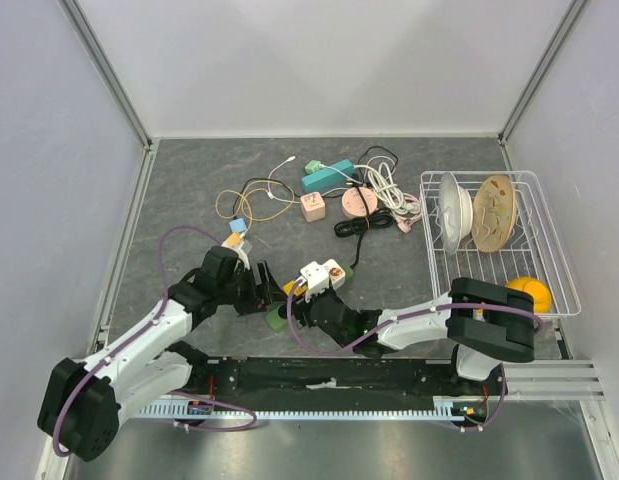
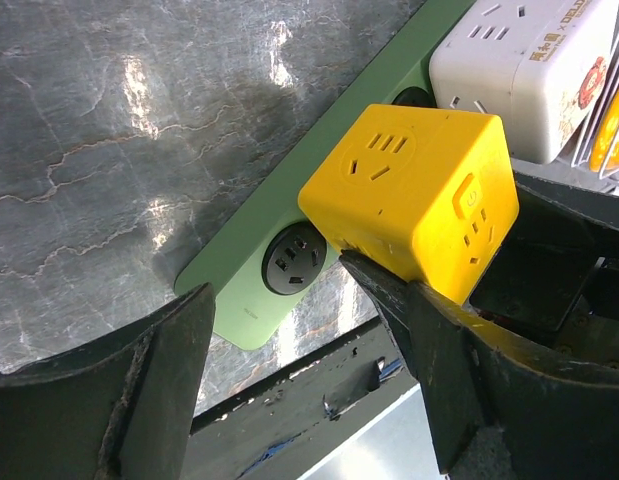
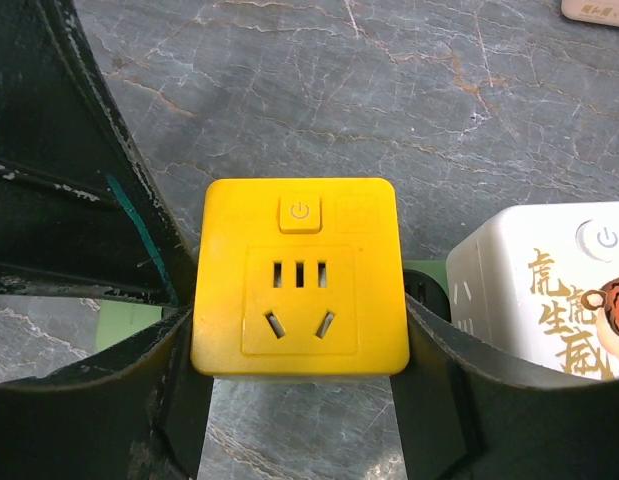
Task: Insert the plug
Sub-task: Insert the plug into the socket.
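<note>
1. The plug (image 3: 299, 280) is a yellow cube, so it has no long axis. It sits at the centre of the right wrist view. Its face with the power button and a socket is turned to the camera, with the button toward the top of the frame.
2. The right gripper (image 3: 299, 318) is clamped on the plug, one finger pressed against its left side and the other against its right side.
3. In the left wrist view the plug stands over the green strip (image 2: 244, 318). Its button face points to the lower right and another socket face to the upper left. Its underside is hidden, so I cannot tell whether its pins are seated.
4. The strip's long axis runs from the lower left to the upper right of that view. An empty round socket (image 2: 294, 260) lies just beside the plug, toward the strip's lower-left end.
5. A white cube (image 2: 529, 70) sits on the strip at the upper right, just beside the plug, with a narrow gap between them.
6. The left gripper (image 2: 279, 288) has its fingers apart, one on each side of the strip's lower-left end. One fingertip lies right at the plug's lower edge. I cannot tell whether either finger presses the strip.
7. In the top view both grippers meet at the lower centre of the grey table (image 1: 189, 190). A wire rack (image 1: 494, 270) holding dishes stands at the right, and cables (image 1: 374, 190) lie at the upper centre.
</note>
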`<state>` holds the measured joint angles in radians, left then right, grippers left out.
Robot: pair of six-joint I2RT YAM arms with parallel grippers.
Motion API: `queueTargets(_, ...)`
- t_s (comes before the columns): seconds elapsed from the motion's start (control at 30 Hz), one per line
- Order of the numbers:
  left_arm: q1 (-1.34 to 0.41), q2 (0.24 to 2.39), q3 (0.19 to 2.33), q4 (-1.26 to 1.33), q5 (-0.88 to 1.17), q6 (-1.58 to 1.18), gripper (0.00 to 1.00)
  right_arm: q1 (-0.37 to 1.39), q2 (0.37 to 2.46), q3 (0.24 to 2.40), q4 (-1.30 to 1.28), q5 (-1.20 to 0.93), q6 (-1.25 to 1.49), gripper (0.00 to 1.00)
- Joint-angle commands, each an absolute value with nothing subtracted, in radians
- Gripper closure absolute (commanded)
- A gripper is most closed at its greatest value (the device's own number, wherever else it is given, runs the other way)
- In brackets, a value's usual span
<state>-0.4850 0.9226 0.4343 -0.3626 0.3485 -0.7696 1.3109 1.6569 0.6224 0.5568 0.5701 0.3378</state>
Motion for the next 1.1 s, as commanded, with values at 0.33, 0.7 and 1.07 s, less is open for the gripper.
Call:
queueTargets(0.33,-0.534,0.858,0.347,-0.368,0.342,-0.864,0.17,1.414,1.862,0.580,0.229,0.345,0.494,1.00)
queueTargets(0.7,-0.534,0.850,0.365,-0.373,0.322,-0.857,0.17,1.413,1.922,0.594,0.190,0.290,0.500,1.00)
queueTargets(1.07,-0.534,0.713,0.503,-0.417,0.230,-0.879,0.17,1.413,1.753,0.683,0.074,0.367,0.413,0.42)
